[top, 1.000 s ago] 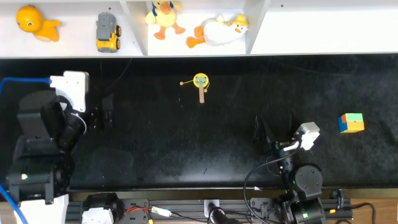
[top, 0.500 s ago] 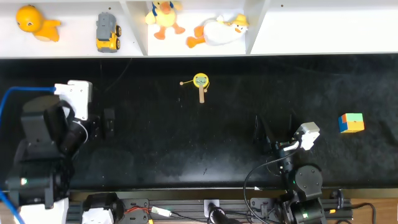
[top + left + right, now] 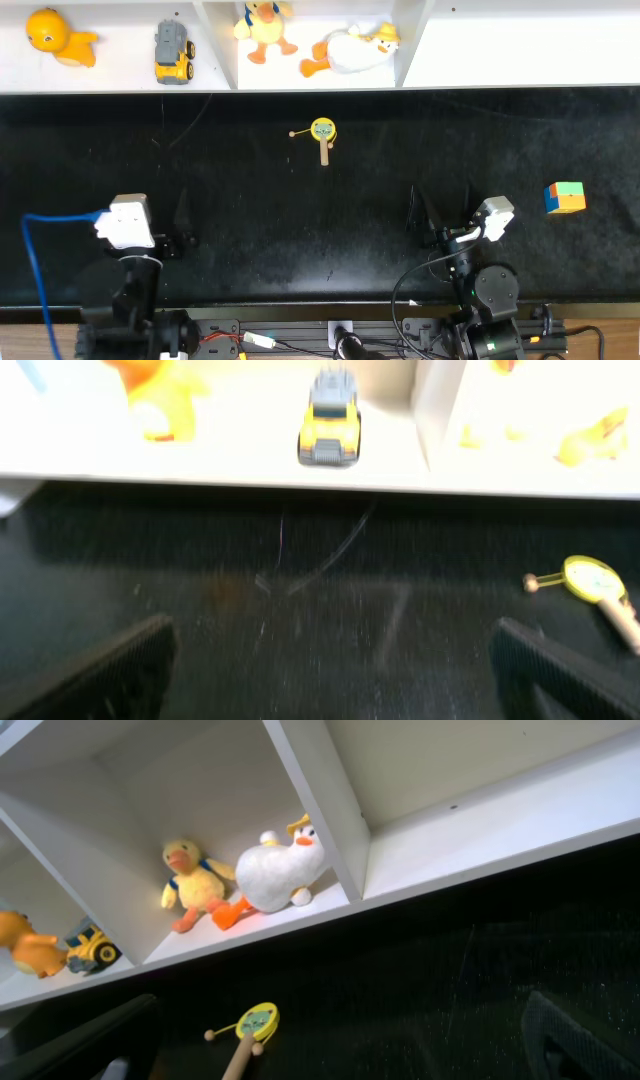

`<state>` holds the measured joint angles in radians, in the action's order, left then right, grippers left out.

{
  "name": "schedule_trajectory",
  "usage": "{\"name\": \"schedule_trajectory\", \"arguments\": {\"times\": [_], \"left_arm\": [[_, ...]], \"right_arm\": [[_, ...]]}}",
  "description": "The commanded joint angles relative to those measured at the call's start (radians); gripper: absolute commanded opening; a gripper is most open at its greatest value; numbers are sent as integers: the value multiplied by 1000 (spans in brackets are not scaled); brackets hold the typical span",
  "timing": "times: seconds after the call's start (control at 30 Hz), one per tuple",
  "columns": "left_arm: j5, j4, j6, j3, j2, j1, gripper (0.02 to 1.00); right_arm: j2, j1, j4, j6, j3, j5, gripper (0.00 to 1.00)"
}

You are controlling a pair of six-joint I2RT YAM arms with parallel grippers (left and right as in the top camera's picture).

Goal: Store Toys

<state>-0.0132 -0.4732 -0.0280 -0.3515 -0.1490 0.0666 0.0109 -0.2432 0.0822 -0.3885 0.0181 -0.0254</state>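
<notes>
I see the left gripper (image 3: 330, 635) wide open and empty over the black table (image 3: 250, 200), and the right gripper (image 3: 340, 1030) is wide open too. The yellow rattle drum (image 3: 323, 132) lies on the table near the white shelf (image 3: 520, 50). The colour cube (image 3: 565, 197) lies well apart from it, at the right. A toy truck (image 3: 173, 52) and a white plush goose (image 3: 350, 50) sit in separate shelf compartments.

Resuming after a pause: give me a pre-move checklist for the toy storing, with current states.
1. Left tool open, empty: ok.
2. Right tool open, empty: ok.
3. Rattle lies free on the table: ok.
4. Cube free, on the right arm's side: ok.
5. All toys on the shelf: not ok, rattle and cube are out.
6. Cube within right arm's reach: cannot tell.
</notes>
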Motion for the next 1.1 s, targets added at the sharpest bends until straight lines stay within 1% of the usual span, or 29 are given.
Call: {"name": "schedule_trajectory", "arguments": {"times": [0.03,0.33,0.37,1.1], "left_arm": [[23,137,-34,154,103,-6,998],[23,398,-34,345,146,-20,998],[28,389,-54,343,146,-23,998],[23,389,-52,343,146,-23,996]], "right_arm": [[-7,-5,-5,4,-14,6,996],[-7,-5,-5,4,-14,6,996],[-7,-5,-5,4,-14,6,996],[-7,-5,-5,4,-14,6,996]]}}
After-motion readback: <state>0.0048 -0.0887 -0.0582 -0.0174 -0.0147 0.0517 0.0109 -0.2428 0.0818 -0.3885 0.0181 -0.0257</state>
